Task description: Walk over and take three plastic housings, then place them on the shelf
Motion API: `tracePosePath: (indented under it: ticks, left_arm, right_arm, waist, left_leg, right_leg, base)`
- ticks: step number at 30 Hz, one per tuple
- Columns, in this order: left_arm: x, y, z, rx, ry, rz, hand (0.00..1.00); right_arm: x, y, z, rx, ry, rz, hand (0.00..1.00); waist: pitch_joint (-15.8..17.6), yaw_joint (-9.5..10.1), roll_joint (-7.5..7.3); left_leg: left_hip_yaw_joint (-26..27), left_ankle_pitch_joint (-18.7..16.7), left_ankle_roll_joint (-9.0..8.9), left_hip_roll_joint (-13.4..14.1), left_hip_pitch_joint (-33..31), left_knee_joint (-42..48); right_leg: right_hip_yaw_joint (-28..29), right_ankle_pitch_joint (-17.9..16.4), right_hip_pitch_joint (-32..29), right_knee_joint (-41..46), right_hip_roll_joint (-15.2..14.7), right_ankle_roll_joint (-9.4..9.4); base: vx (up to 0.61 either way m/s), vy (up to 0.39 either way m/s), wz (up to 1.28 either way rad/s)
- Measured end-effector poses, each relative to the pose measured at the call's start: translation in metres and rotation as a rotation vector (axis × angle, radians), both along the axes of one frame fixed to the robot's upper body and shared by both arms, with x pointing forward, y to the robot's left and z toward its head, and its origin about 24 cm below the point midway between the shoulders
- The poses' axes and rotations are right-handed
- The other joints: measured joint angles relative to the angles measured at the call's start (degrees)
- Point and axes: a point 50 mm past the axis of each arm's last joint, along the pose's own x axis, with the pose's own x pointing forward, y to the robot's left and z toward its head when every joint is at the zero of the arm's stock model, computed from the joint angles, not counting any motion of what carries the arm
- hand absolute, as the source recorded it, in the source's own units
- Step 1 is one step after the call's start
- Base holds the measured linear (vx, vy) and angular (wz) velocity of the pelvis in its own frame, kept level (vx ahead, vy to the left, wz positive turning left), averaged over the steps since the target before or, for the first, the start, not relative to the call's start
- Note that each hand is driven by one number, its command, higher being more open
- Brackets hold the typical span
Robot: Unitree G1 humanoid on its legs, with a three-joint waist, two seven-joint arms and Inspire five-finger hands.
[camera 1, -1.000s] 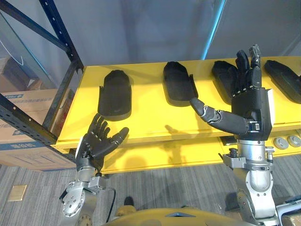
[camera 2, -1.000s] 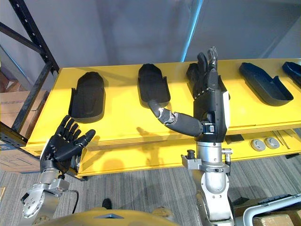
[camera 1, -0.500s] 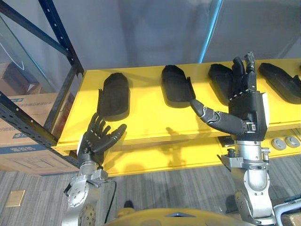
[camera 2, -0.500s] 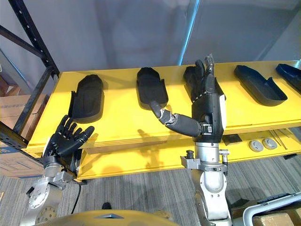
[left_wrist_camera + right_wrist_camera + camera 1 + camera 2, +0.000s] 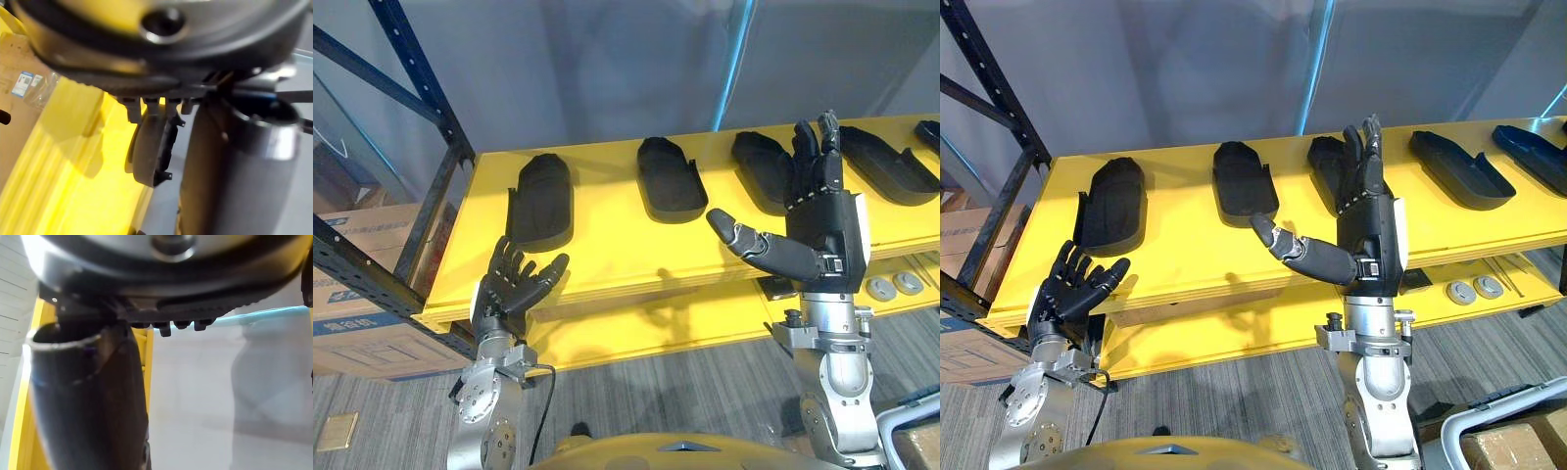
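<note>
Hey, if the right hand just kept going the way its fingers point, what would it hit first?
Likely the grey wall behind the yellow shelf: the right hand, open, points its fingers up and forward, above the housings. Depth is unclear.

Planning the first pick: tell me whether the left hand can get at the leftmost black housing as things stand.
Probably yes. The left hand is open at the yellow shelf's front edge, just short of the leftmost housing, with bare shelf between them.
</note>
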Motion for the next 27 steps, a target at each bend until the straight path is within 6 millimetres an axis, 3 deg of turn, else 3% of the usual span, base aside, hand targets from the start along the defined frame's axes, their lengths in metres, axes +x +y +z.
tracePosePath:
  ticks: [27]
  left_arm:
    - [0.017,0.011,-0.004,0.043,0.022,0.088,1.0]
  right_arm:
    - [0.004,-0.005,0.007,-0.029,-0.037,-0.005,1.0]
  waist:
    - [-0.25,-1.63,0.3]
  left_leg:
    - [0.73,0.03,0.04,0.0,0.39,0.01]
  right_leg:
    - [0.88,0.14,-0.24,0.07,0.02,-0.1]
  base:
    - [0.0,0.001,-0.01]
